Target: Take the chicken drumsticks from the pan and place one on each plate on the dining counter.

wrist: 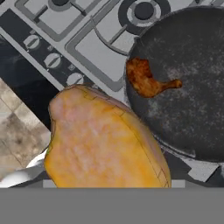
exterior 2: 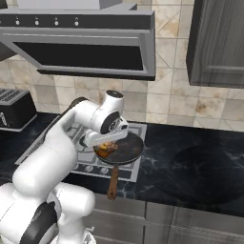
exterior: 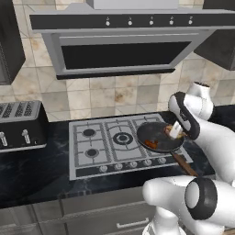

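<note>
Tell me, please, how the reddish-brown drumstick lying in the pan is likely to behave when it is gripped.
The reddish-brown drumstick is small against the pan, so it is probably light. It lies flat and is irregular in shape, so it seems unlikely to roll. It tapers from a thick end to a thin bone, so a grip near the thin end might let it pivot.

Golden drumstick [wrist: 103, 140] raised above pan [wrist: 192, 87]; reddish drumstick [wrist: 146, 81] inside.

Just beside the fingers, one drumstick [wrist: 105, 140] is golden-orange. Farther off, the other drumstick [wrist: 146, 81] is reddish-brown in a dark speckled pan [wrist: 192, 83] with a brown handle [exterior 2: 113, 183]. The surface [exterior 2: 190, 167] is black marbled.
</note>
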You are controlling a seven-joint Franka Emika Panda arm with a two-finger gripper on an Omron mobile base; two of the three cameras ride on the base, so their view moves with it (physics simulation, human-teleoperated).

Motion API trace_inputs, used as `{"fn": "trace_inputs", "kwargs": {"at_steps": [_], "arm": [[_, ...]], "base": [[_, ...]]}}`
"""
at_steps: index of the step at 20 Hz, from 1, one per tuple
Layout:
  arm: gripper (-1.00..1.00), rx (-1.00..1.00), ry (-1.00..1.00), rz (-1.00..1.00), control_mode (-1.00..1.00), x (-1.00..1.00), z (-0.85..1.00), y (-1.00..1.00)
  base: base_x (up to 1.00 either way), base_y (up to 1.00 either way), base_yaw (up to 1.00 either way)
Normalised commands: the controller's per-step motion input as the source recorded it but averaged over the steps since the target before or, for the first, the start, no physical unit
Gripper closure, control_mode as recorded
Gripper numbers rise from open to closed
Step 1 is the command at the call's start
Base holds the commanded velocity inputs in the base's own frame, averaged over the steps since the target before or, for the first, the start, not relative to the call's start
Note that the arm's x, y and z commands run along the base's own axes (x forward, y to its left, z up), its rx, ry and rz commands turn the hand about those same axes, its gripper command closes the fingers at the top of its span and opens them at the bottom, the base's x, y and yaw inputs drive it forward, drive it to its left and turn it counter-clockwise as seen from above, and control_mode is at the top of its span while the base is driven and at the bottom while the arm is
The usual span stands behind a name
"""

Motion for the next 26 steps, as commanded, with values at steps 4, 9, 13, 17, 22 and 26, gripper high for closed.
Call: {"fn": "trace_inputs", "kwargs": {"at_steps": [4,9,13,17,22,26], "arm": [[1.00,-0.03,0.24,-0.06,-1.00,-0.33,0.34,0.26],[1.00,-0.07,0.33,-0.03,-1.00,-0.32,0.22,0.14],[1.00,-0.06,0.10,0.00,-1.00,-0.04,0.00,0.03],[1.00,0.00,0.00,0.00,1.00,0.00,0.00,0.00],[1.00,0.00,0.00,0.00,1.00,0.00,0.00,0.00],[1.00,0.00,0.00,0.00,1.00,0.00,0.00,0.00]], "base": [[0.00,0.00,0.00],[0.00,0.00,0.00],[0.00,0.00,0.00],[-0.39,-0.05,-0.01],[-0.72,-0.09,-0.39],[-0.16,0.17,-0.95]]}}
